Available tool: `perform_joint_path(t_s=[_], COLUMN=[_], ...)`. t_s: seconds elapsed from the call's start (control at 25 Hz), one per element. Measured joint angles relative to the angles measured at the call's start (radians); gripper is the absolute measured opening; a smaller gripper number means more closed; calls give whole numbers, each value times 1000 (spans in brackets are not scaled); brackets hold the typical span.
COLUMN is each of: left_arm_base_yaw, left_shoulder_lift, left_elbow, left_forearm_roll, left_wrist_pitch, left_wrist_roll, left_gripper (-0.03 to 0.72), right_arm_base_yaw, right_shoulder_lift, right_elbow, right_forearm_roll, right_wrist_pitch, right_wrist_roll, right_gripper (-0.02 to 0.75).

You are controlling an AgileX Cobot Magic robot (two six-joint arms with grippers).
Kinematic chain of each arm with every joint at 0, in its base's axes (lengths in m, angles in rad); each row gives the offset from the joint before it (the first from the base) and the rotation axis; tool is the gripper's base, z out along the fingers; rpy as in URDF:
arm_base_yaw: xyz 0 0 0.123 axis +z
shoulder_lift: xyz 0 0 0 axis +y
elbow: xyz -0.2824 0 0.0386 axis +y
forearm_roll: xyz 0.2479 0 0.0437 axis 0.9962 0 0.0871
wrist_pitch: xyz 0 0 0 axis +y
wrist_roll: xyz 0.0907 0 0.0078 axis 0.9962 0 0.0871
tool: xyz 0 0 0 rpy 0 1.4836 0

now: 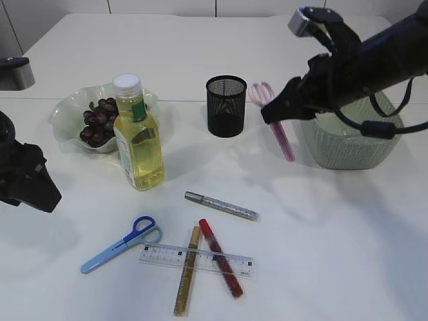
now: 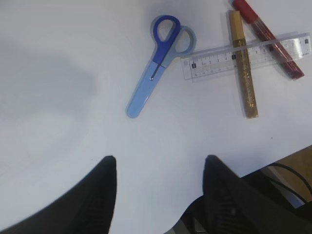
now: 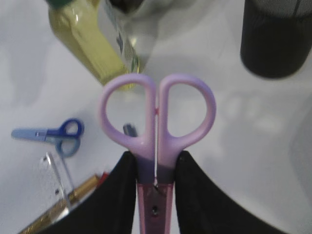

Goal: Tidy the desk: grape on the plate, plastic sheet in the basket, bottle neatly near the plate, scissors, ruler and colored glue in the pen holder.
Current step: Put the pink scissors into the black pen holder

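On the white desk (image 1: 334, 221), grapes (image 1: 98, 120) are plated; pink scissors (image 3: 157, 127), clamped by the right gripper (image 3: 155, 183), are lifted beside the pen holder (image 1: 226, 105). Blue scissors (image 2: 158, 61), ruler (image 2: 246, 57) and glue sticks (image 1: 221, 257) are left in front of the holder; the left gripper (image 2: 158, 187) is spread empty.

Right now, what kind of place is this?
Probably a robot test desk staged as a cluttered workspace: a plain white table with a mesh pen holder, ruler, blue scissors, and two robot arms.

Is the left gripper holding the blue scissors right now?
No, the left gripper is open and empty, with the blue scissors lying on the table beyond it.
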Motion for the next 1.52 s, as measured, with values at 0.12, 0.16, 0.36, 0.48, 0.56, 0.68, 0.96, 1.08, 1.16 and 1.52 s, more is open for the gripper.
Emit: perform_joint_path(t_s=[0.12, 0.16, 0.36, 0.48, 0.56, 0.68, 0.96, 1.08, 1.16, 1.52], left_arm_base_yaw=[0, 0, 0, 0, 0, 0, 0, 0, 0, 0], left_shoulder_lift=[0, 0, 0, 0, 0, 0, 0, 0, 0, 0], left_elbow=[0, 0, 0, 0, 0, 0, 0, 0, 0, 0], left_forearm_roll=[0, 0, 0, 4, 8, 12, 14, 14, 14, 14], left_wrist_pitch=[8, 10, 10, 10, 10, 10, 10, 10, 10, 10], left_wrist_roll=[0, 0, 0, 0, 0, 0, 0, 0, 0, 0], left_gripper=[415, 415, 415, 415, 415, 415, 415, 415, 415, 415], right_arm_base_yaw=[-6, -6, -6, -6, -6, -6, -6, -6, -6, -2], right_shoulder_lift=[0, 0, 54, 115, 163, 238, 414, 492, 545, 651], right_elbow=[-34, -45, -107, -154, -197, -268, -482, -563, -610, -676], right_forearm_roll=[129, 170, 419, 592, 692, 781, 815, 817, 817, 817], right_wrist_pitch=[-53, -71, -111, -117, -117, -117, -110, -109, -108, -102], right_wrist_roll=[-113, -150, -328, -445, -524, -624, -698, -708, -714, -746], right_gripper=[205, 205, 205, 205, 205, 205, 205, 205, 205, 340])
